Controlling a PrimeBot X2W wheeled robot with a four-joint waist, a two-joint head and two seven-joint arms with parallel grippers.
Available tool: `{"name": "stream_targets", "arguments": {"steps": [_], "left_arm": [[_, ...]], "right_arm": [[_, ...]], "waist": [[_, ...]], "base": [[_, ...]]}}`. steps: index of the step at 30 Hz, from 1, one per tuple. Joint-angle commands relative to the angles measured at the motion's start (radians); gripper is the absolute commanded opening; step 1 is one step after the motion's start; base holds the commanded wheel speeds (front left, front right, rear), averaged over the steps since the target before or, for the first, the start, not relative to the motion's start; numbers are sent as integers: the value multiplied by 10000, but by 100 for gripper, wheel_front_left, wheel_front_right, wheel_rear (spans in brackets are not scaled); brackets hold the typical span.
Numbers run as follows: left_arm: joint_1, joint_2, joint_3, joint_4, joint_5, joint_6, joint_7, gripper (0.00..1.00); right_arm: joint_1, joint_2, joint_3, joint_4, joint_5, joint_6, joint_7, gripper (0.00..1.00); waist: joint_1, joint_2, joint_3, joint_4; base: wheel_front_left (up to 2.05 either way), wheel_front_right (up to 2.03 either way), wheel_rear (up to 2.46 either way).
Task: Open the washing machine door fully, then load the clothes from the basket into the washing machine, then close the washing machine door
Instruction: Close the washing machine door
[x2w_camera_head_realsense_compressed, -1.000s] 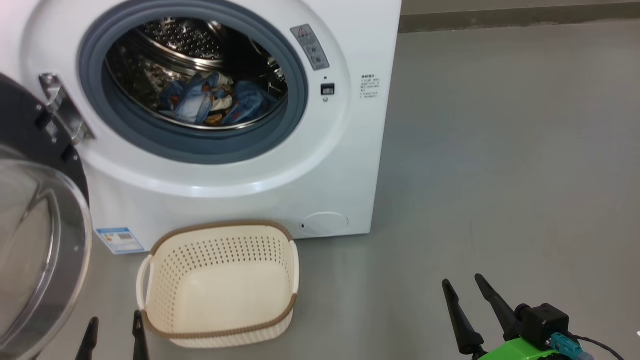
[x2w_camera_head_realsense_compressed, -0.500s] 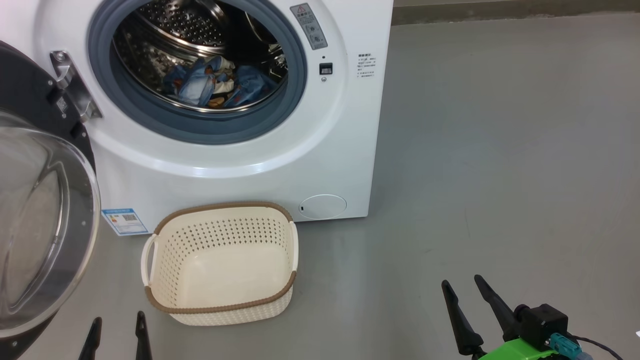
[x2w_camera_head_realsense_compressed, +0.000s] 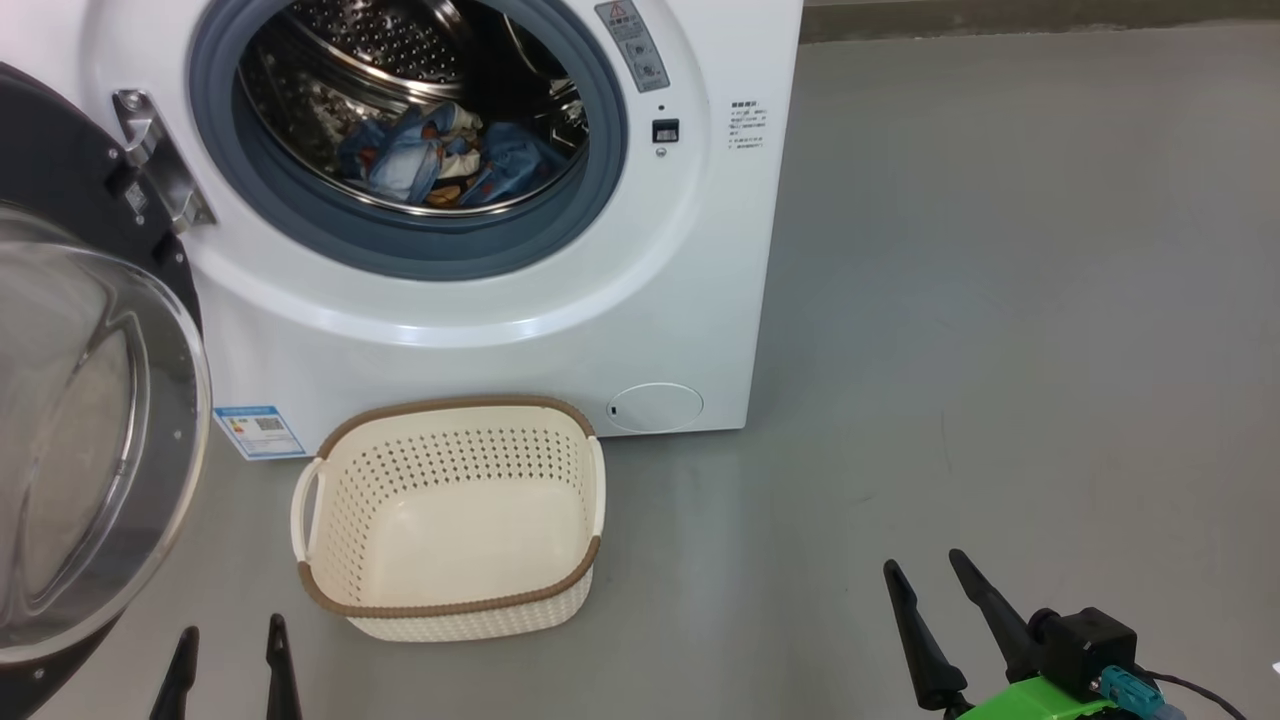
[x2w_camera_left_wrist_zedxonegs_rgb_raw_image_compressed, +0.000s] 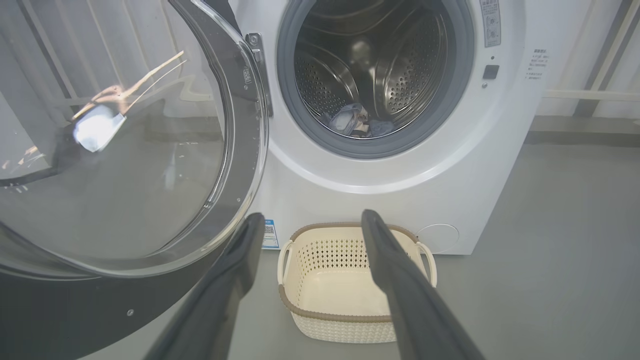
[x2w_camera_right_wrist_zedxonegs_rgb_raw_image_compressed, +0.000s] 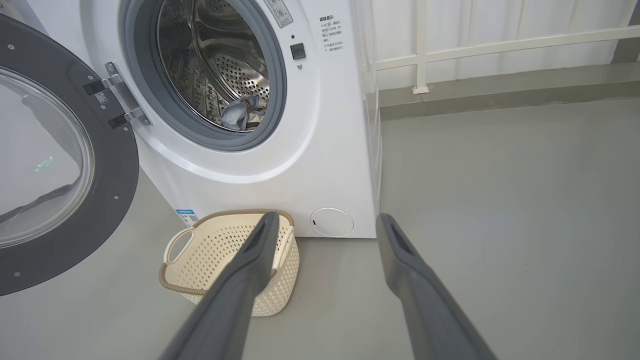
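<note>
Inside the washing machine, low in the drum, lie the clothes. Its washing machine door stands swung open on the left side. On the floor just before it sits the basket. Both the left gripper and the right gripper have their fingers apart and hold nothing.
</note>
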Motion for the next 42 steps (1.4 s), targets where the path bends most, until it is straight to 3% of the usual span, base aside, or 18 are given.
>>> {"name": "stream_targets", "arguments": {"steps": [1,25,33,42], "left_arm": [[-487,42,357,-232,-24,8,-55,100],[-481,41,105,-330,-122,207,-55,100],[-416,41,127,-353,-177,248,-55,100],[-172,41,75,-392,-214,343,-55,100]], "right_arm": [[-180,-12,248,-237,-48,16,-120,100],[-171,6,182,-221,-106,16,-120,100],[-137,-34,201,-207,-138,16,-120,100],[-14,-82,273,-152,-130,16,-120,100]], "waist": [[1,-1,17,17],[1,-1,23,327],[1,-1,-102,765],[1,-1,-334,1697]], "base": [[0,0,0],[0,0,0],[0,0,0],[0,0,0]]}}
